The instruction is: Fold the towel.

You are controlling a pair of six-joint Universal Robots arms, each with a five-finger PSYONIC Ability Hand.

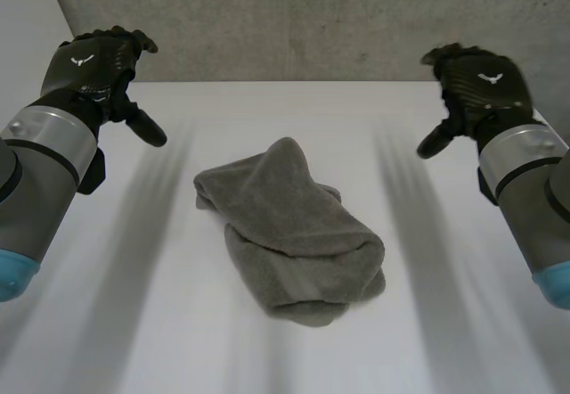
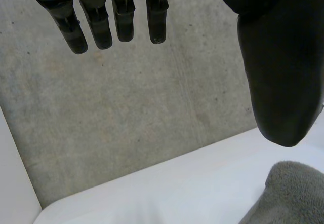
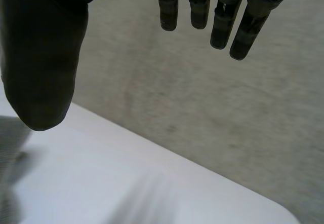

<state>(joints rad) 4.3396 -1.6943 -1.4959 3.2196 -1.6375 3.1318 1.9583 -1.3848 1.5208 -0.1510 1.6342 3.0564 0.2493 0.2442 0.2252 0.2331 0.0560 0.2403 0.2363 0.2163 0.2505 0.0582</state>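
A grey towel (image 1: 289,233) lies bunched in the middle of the white tabletop (image 1: 134,323). The left hand (image 1: 93,64) hovers over the far left corner, the right hand (image 1: 476,82) over the far right; both are spread wide, holding nothing.

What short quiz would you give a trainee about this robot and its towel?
1. True or false: the left hand holds the towel.
2. The towel on the white table is: A) spread flat; B) bunched in a heap; C) hanging over the edge.
3. On the right hand, are the fingers open or shut?
Key: 1 false, the left hand is raised, apart from the towel; 2 B; 3 open.
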